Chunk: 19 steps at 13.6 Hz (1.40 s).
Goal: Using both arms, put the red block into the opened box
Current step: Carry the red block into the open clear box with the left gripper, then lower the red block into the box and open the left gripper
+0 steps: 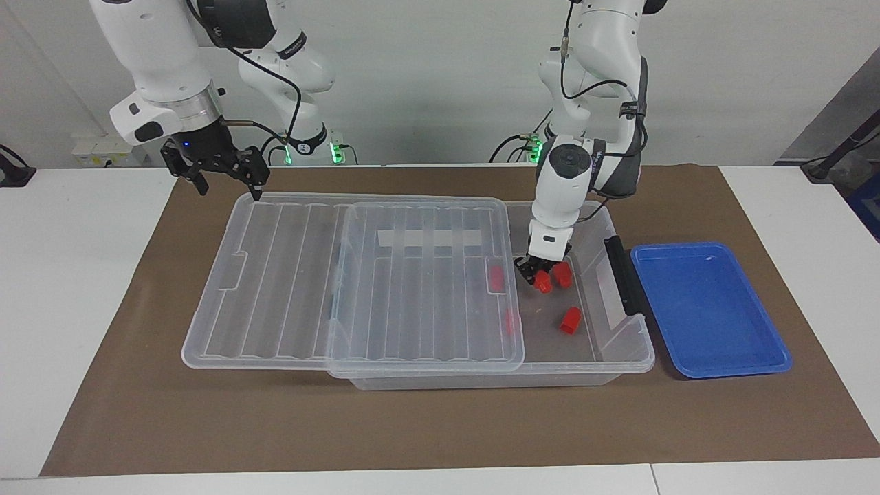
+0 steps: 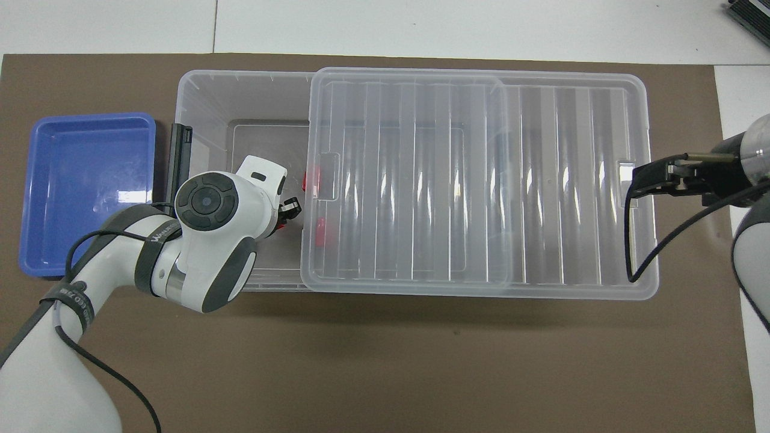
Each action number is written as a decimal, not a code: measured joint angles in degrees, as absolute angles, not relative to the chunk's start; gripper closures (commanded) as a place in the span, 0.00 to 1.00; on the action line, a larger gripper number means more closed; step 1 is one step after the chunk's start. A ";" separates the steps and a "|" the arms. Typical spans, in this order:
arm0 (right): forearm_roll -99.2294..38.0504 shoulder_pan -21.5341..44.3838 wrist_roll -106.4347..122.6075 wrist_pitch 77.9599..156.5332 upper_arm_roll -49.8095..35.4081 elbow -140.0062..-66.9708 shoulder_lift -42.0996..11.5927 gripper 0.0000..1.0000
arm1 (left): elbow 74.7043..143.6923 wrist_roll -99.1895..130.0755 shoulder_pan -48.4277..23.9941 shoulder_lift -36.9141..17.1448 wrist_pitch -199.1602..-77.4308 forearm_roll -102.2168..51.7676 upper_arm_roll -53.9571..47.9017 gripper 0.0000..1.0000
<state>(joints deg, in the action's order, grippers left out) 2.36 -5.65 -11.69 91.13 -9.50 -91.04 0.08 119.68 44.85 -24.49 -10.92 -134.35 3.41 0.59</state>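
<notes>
The box (image 1: 622,347) is shown on the mat, its lid (image 1: 357,275) slid toward the right arm's end. The left gripper (image 1: 538,273), clamped on the red block (image 1: 543,282), is held inside the uncovered end; the right gripper (image 1: 227,172), spread wide, is parked over the lid's outer end. A release near the lid's edge might bounce the small, chunky block onto neighbouring blocks.

White table (image 1: 82,289), brown mat (image 1: 440,426), pale wall (image 1: 426,75).
</notes>
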 measured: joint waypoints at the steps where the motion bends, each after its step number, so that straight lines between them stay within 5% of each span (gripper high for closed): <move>1: 2.36 -5.65 -11.69 91.13 -9.50 -91.04 0.09 0.00 | 119.81 42.99 -24.25 -11.00 -134.61 3.41 0.69 1.00; 9: 2.36 -5.53 -11.68 91.13 -9.56 -91.04 0.09 0.00 | 120.63 40.73 -24.31 -15.06 -142.26 3.43 0.50 1.00; 10: 2.36 -5.44 -11.68 91.13 -9.60 -91.04 0.09 0.00 | 120.63 40.73 -24.31 -15.06 -142.26 3.43 0.50 0.57; 11: 2.36 -5.42 -11.68 91.13 -9.61 -91.04 0.09 0.01 | 120.63 40.72 -24.31 -15.06 -142.26 3.44 0.50 0.26; 13: 2.36 -5.52 -11.68 91.13 -9.61 -91.04 0.09 0.09 | 120.64 40.71 -24.34 -15.12 -142.26 3.44 0.44 0.21; 14: 2.36 -5.57 -11.68 91.13 -9.61 -91.05 0.09 0.22 | 120.65 40.71 -24.35 -15.13 -142.26 3.44 0.40 0.22; 15: 2.36 -5.61 -11.68 91.13 -9.61 -91.06 0.10 0.48 | 120.69 40.71 -24.37 -15.20 -142.23 3.44 0.36 0.23; 16: 2.36 -5.67 -11.68 91.13 -9.58 -91.12 0.10 0.91 | 120.76 40.72 -24.37 -15.32 -142.15 3.44 0.37 0.25; 17: 2.36 -5.88 -11.68 91.31 -9.54 -91.25 0.10 1.00 | 120.72 40.73 -24.37 -15.38 -141.85 3.44 0.39 0.26; 19: 2.36 -6.67 -11.68 92.99 -9.48 -91.90 0.10 1.00 | 119.71 40.73 -24.37 -15.36 -139.13 3.44 0.42 0.27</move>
